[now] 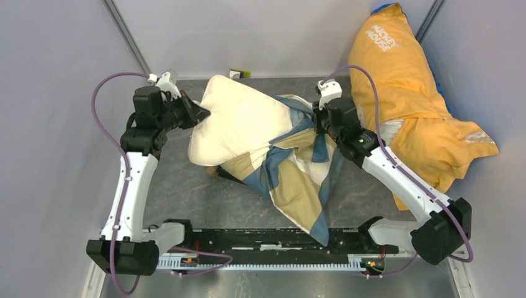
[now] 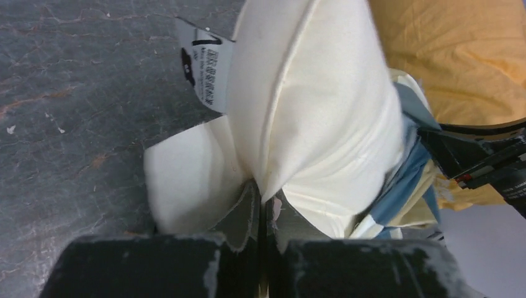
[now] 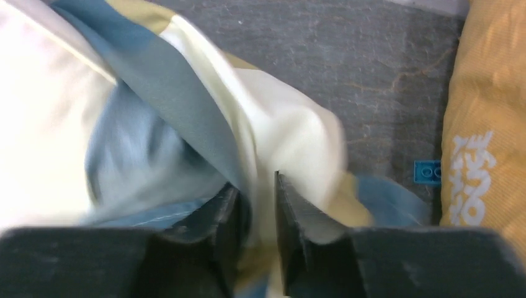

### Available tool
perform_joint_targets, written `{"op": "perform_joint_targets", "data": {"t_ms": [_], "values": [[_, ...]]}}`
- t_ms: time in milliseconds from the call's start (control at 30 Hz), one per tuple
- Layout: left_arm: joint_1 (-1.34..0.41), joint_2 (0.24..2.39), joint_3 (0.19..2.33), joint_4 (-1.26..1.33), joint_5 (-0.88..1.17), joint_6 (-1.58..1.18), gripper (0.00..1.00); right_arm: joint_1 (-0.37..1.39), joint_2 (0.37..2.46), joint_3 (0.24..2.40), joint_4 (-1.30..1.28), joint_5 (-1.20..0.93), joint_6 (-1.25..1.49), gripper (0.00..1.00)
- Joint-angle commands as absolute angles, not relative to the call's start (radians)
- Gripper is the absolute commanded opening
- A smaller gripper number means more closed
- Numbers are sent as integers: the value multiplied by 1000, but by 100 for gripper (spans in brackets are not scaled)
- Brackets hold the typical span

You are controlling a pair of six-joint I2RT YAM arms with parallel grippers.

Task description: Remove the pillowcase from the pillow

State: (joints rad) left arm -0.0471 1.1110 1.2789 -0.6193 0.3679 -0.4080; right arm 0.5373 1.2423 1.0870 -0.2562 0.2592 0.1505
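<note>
Soft, light cloth should slide easily: your left tool (image 2: 263, 200) pinches the pillow's left edge, your right tool (image 3: 260, 189) is opening on the pillowcase (image 1: 298, 180), half off at mid-tabletop (image 1: 186, 192), so grip bunched folds.

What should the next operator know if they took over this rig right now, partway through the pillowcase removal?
Left end effector: shut on the middle of the pillow's left edge.
Right end effector: opening on the pillowcase, on its right side.
Done: the pillow's left part is bare; the pillowcase is bunched over its right end and trails toward the arm bases.
Left: pull the two apart until the pillowcase comes fully off.
Note: the orange bundle lies close beside the right arm.
</note>
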Motion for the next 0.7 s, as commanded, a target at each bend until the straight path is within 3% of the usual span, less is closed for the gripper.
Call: {"op": "perform_joint_targets", "data": {"t_ms": [0,67,100,233,400,667], "values": [[40,1053,1193,-316,455,-560,2,444,1182,1054,-306,228,9,43],[24,1055,1120,-224,520,-633,2,447,1193,1077,-287,56,8,71],[18,1059,1101,-208,534,-649,2,455,1204,1096,-285,8,8,78],[12,1065,1064,-202,562,-658,2,590,1238,1181,-316,-7,-26,92],[12,1049,1064,-222,561,-672,2,838,1228,1174,-270,47,-43,95],[12,1065,1125,-299,550,-642,2,1057,1147,957,-237,101,-40,80]]}}
